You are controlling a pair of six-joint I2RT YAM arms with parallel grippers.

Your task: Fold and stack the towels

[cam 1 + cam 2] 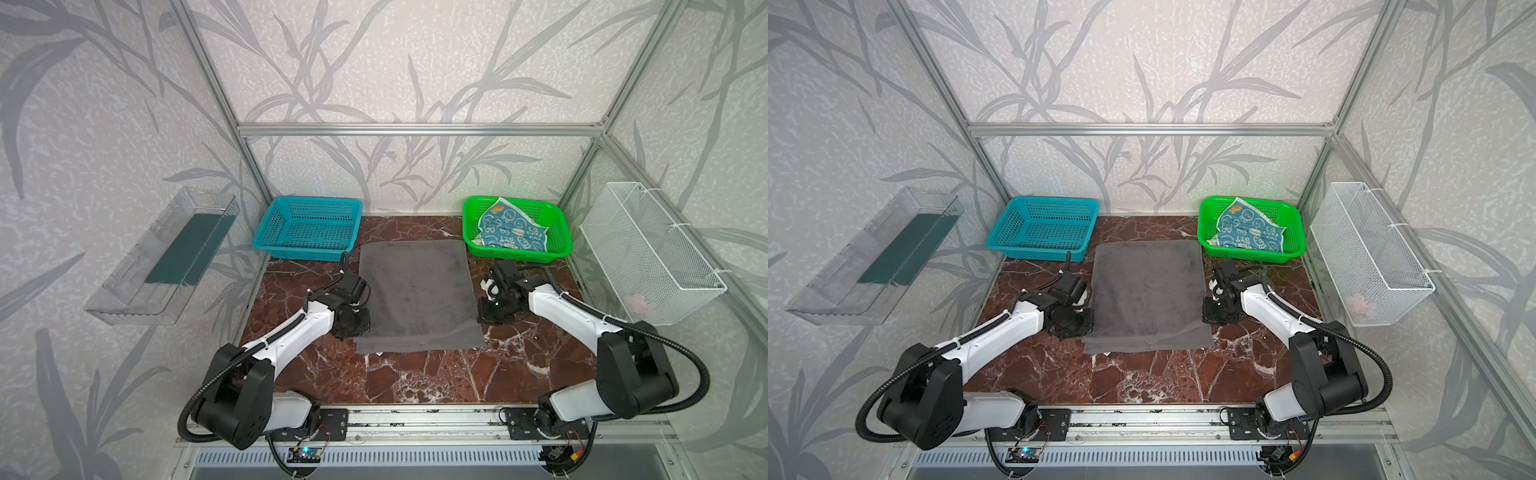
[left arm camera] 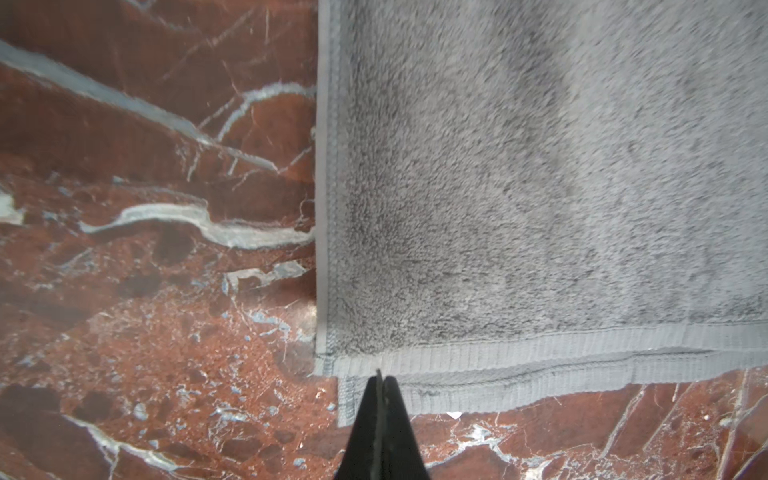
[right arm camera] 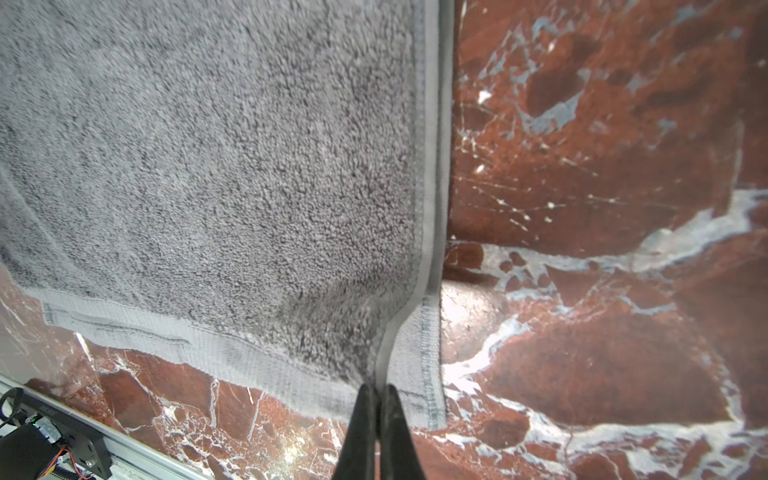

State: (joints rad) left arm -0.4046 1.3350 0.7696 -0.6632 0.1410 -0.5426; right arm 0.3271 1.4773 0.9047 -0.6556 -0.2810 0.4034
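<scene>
My right pincer [image 3: 376, 388] is closed tight on the side hem of the dark grey towel [image 1: 415, 291], by its near right corner. The top layer of cloth rises a little into the tips there. My left pincer [image 2: 380, 380] points down at the near left corner. Its fingers are almost together, with only a thin slit between them, and I cannot tell if they pinch the hem.

My left arm [image 1: 291, 332] and my right arm [image 1: 561, 307] reach in from the near rail [image 1: 415, 419]. They lean toward the middle and bend down at the wrist, one on each side of the towel.

The towel lies flat in the middle of the worktop [image 1: 415, 374], folded in two layers. Its long side runs from near to far. At the near end the bottom layer sticks out a bit, and a small white tag [image 1: 379, 353] peeks out.

Far right, the teal-blue towel [image 1: 509, 232] lies crumpled in the green basket [image 1: 511, 252]. Far left sits the blue basket [image 1: 303, 252].
</scene>
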